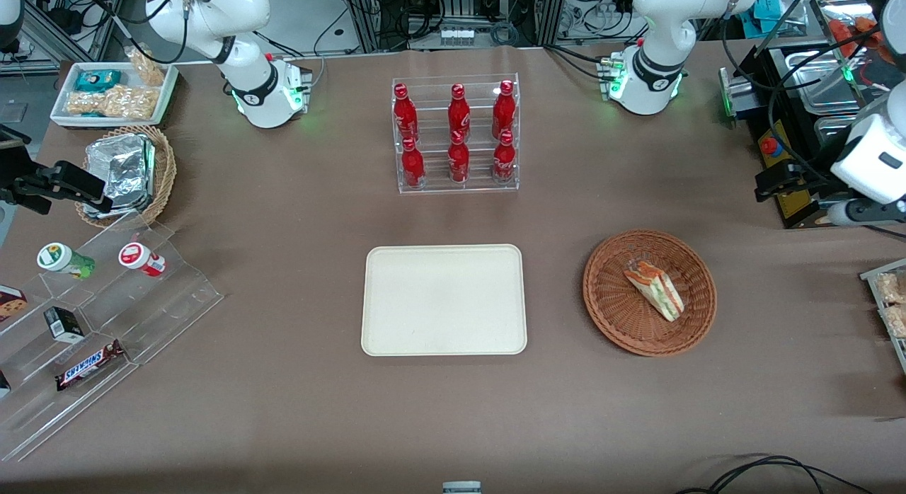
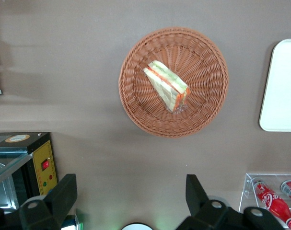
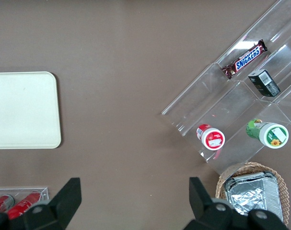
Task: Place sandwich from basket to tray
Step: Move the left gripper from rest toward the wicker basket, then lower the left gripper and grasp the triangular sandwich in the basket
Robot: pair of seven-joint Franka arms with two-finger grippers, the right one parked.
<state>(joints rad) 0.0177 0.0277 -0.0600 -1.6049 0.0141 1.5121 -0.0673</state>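
When you look from the front, you see the small three-cornered sandwich of pale bread with green and red-orange layers lying on its side in the wide, flat, round red-brown wicker basket. It sits a bit off the middle of the basket, toward the working arm's end of the table. The flat cream plastic tray with round corners lies beside the basket on the brown table, apart from it, with bare table between them. A clear plastic rack of red bottles stands farther from the camera than the tray. Toward the parked arm's end you see clear plastic steps with snacks, a deeper tan wicker basket with foil packs, and a small white tray of snacks. The left arm's black gripper hangs high at the working arm's end, well apart from the basket.

From the left wrist, you look straight down on the basket with the sandwich in it. You can see its green and orange stripes between pale bread. The gripper is spread wide, with nothing between its fingers, and nothing sits over the sandwich. An edge of the tray and two red bottles show too.

From the right wrist, you see the tray, the clear steps and the foil packs.
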